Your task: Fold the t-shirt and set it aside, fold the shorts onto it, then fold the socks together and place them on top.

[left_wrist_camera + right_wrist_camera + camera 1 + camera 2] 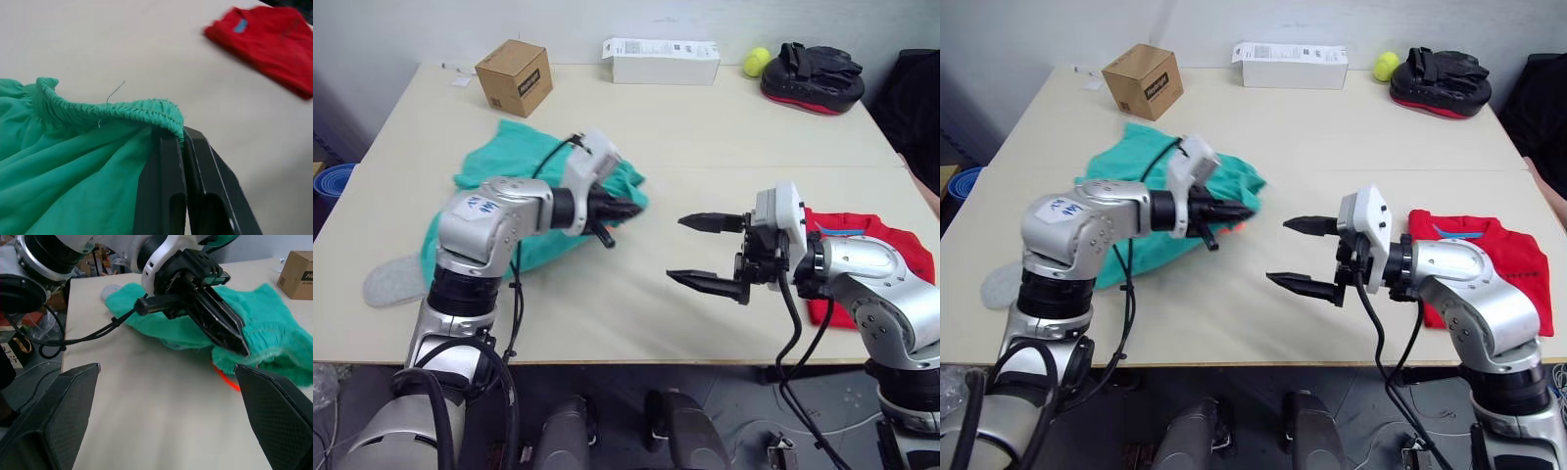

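The teal-green shorts [514, 142] lie crumpled on the left half of the table. My left gripper [631, 208] is shut on their gathered waistband [122, 110] at the right-hand edge, lifting it a little. My right gripper [679, 250] hangs open over bare tabletop, pointing left toward the shorts, nothing between its fingers. The red t-shirt [891, 240] lies folded at the right, partly hidden behind my right arm; its blue neck label shows. One light grey sock [393, 281] lies flat at the table's left front edge, beside the shorts.
A cardboard box [515, 76], a long white box [662, 61], a yellow-green ball [757, 62] and a black-and-red pad [811, 76] line the far edge. Bare tabletop [705, 147] lies between the two garments.
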Controlling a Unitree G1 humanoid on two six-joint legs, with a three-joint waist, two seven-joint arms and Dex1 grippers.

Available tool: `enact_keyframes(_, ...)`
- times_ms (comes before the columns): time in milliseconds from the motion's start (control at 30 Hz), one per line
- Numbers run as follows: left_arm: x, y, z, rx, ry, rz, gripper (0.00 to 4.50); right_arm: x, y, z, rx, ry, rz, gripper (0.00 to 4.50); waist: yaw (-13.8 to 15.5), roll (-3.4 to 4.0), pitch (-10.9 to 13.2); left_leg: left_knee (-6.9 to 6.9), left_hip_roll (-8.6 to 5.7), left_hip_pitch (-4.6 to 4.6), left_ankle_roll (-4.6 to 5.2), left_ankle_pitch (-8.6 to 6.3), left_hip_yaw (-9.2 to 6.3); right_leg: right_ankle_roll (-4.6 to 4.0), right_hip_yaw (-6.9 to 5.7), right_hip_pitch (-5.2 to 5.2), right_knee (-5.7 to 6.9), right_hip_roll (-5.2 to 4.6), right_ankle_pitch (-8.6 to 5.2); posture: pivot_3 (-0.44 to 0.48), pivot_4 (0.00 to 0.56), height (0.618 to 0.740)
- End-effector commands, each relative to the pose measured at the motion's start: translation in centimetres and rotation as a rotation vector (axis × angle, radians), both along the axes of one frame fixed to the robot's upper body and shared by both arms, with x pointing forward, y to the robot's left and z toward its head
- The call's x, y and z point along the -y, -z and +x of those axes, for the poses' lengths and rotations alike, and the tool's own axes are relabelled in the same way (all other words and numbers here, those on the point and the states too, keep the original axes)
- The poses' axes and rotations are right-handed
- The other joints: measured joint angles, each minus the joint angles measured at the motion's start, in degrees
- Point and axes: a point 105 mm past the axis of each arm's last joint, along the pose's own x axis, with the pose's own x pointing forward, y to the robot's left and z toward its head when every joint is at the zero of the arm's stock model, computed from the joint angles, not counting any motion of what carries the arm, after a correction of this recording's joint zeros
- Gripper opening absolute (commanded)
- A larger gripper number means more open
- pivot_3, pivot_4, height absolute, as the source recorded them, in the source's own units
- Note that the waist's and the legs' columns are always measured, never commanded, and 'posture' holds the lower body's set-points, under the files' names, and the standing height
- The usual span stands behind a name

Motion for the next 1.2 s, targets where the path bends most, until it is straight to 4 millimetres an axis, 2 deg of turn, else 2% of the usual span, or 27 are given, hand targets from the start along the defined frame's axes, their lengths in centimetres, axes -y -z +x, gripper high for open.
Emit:
enact_keyframes(33,1.8,-0.1,-2.0,0.059,0.163,0.057,0.02,0.3,-0.2,-1.3,0.041,-0.044,-0.040,4.50,0.0,0.00,0.0,-0.02,-0.01,0.01,0.00,0.00,0.00,0.00,0.02,0.00,-0.01,-0.01,0.00,0.000,0.150,0.740)
enact_keyframes(200,3.7,0.6,-3.9,-0.012,0.310,0.033,0.02,1.0,0.4,-2.4,0.022,-0.053,-0.076,4.50,0.2,0.00,0.0,0.00,0.00,-0.01,0.01,0.00,-0.02,-0.03,0.02,-0.01,-0.02,0.00,-0.02,0.000,0.150,0.740)
enact_keyframes(400,6.9,1.5,-4.2,-0.090,0.319,-0.006,0.02,1.7,1.2,-3.1,0.046,-0.030,-0.146,4.50,0.4,-0.01,0.0,0.09,-0.08,-0.02,0.19,-0.04,-0.12,-0.02,0.00,0.12,-0.13,-0.04,-0.02,0.000,0.150,0.740)
enact_keyframes(500,7.1,1.9,-3.6,-0.121,0.266,-0.012,0.02,2.0,1.3,-2.8,0.070,0.000,-0.155,4.50,0.2,-0.02,0.0,0.08,-0.09,-0.04,0.45,-0.18,-0.13,-0.02,0.00,0.12,-0.16,-0.05,-0.02,0.000,0.150,0.740)
enact_keyframes(567,6.8,1.2,-3.5,-0.151,0.241,-0.074,0.02,2.1,1.5,-2.7,0.079,0.013,-0.158,4.50,0.1,-0.02,0.0,0.05,-0.07,-0.02,0.40,-0.16,-0.12,-0.01,0.01,0.12,-0.15,-0.03,-0.02,0.000,0.150,0.740)
enact_keyframes(600,6.5,0.8,-3.6,-0.162,0.244,-0.102,0.46,2.1,1.6,-2.6,0.085,0.016,-0.166,4.50,0.1,-0.02,0.0,0.04,-0.05,-0.02,0.34,-0.13,-0.13,-0.01,0.00,0.11,-0.14,-0.02,-0.02,0.000,0.150,0.740)
enact_keyframes(633,6.0,0.3,-3.9,-0.162,0.252,-0.129,0.60,2.2,1.9,-2.6,0.092,0.017,-0.180,4.50,0.1,-0.02,0.0,0.03,-0.03,-0.02,0.14,-0.01,-0.14,-0.01,-0.02,0.10,-0.14,0.01,-0.02,0.000,0.150,0.740)
enact_keyframes(767,3.4,-1.2,-4.8,-0.161,0.254,-0.183,1.82,2.4,2.8,-2.5,0.101,0.020,-0.205,4.50,0.0,-0.02,0.0,-0.06,0.02,0.00,-0.02,0.07,-0.22,-0.03,-0.04,0.11,-0.12,0.09,-0.03,0.000,0.150,0.740)
enact_keyframes(900,-1.3,-1.5,-4.9,-0.090,0.180,-0.125,3.07,2.4,2.9,-2.2,0.105,0.027,-0.201,4.50,-0.4,-0.01,0.0,-0.06,0.03,0.03,-0.07,0.09,-0.21,-0.04,-0.02,0.10,-0.08,0.10,-0.04,0.000,0.150,0.740)
enact_keyframes(933,-2.4,-1.2,-5.0,-0.068,0.164,-0.086,3.41,2.4,2.9,-2.2,0.106,0.026,-0.200,4.50,-0.5,-0.02,0.0,-0.08,0.03,0.04,-0.09,0.10,-0.21,-0.05,-0.02,0.10,-0.07,0.10,-0.04,0.000,0.150,0.740)
enact_keyframes(1033,-6.4,1.4,-5.2,0.061,0.134,0.163,4.36,2.4,2.9,-2.1,0.112,0.017,-0.203,4.50,-0.9,-0.02,0.0,-0.14,0.03,0.06,-0.15,0.09,-0.23,-0.10,-0.03,0.10,-0.06,0.08,-0.08,0.000,0.150,0.740)
enact_keyframes(1133,-9.3,4.5,-6.4,0.161,0.220,0.404,4.47,2.2,3.2,-2.3,0.119,-0.006,-0.225,4.50,-1.1,-0.01,0.0,-0.23,0.00,0.09,-0.24,0.01,-0.18,-0.16,-0.04,0.10,-0.16,0.00,-0.11,0.000,0.150,0.740)
enact_keyframes(1200,-10.4,5.6,-6.7,0.200,0.248,0.482,4.47,2.1,3.5,-2.4,0.130,-0.022,-0.249,4.50,-1.0,-0.02,0.0,-0.25,0.00,0.03,-0.39,-0.15,-0.14,-0.24,-0.04,0.05,-0.22,-0.07,-0.15,0.000,0.150,0.740)
